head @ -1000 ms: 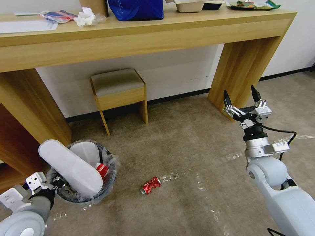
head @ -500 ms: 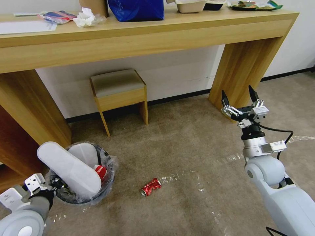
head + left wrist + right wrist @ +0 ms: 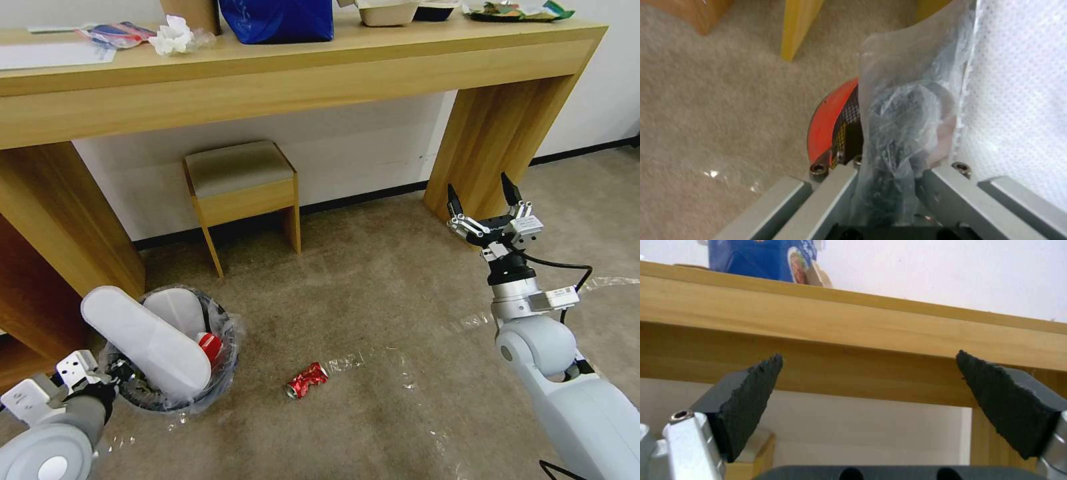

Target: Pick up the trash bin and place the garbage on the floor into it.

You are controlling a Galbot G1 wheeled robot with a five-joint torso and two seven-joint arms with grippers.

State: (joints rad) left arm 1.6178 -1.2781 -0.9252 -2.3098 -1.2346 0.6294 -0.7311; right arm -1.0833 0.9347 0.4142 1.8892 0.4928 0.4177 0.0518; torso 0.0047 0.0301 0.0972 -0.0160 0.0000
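The trash bin (image 3: 223, 373) is at the lower left of the head view, lined with a crinkled clear bag. Two long white insoles (image 3: 143, 340) stick out of it, and a red-white cup (image 3: 212, 345) lies inside. My left gripper (image 3: 115, 375) is shut on the bin's near rim. The left wrist view shows its fingers (image 3: 947, 196) clamped over the red rim (image 3: 829, 116) and the bag (image 3: 898, 133). A crushed red can (image 3: 307, 379) lies on the carpet right of the bin. My right gripper (image 3: 481, 193) is raised near the desk leg, open and empty (image 3: 869, 360).
A long wooden desk (image 3: 300, 80) spans the back, with a bag and food boxes on top. Its right leg (image 3: 497, 127) stands just behind my right gripper. A small stool (image 3: 240, 190) stands under the desk behind the bin. Shiny tape strips (image 3: 427, 340) cross the carpet.
My right gripper has drifted slightly left, still open. The bin and insoles have shifted a little to the right in my left gripper. The can has not moved.
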